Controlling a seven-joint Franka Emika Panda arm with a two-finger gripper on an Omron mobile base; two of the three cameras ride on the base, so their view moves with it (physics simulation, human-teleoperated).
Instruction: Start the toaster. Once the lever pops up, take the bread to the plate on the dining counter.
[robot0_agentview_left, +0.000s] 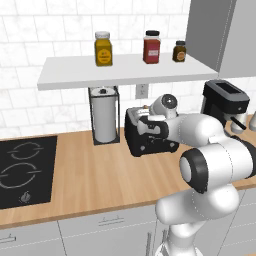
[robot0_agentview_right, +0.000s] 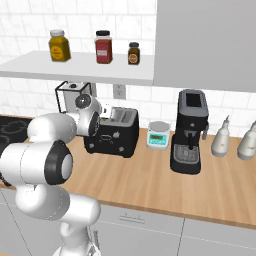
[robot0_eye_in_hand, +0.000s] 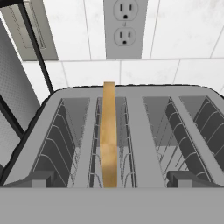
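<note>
Above the toaster (robot0_eye_in_hand: 131, 127), gripper (robot0_eye_in_hand: 109, 186) open.
Bread (robot0_eye_in_hand: 108, 135) stands upright in the second slot from left.

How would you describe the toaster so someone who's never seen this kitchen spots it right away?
Look along the wood worktop under the white wall shelf. The boxy black toaster sits between the paper towel holder and a small digital scale. Unlike the taller black coffee machine, it is low, with four top slots.
</note>
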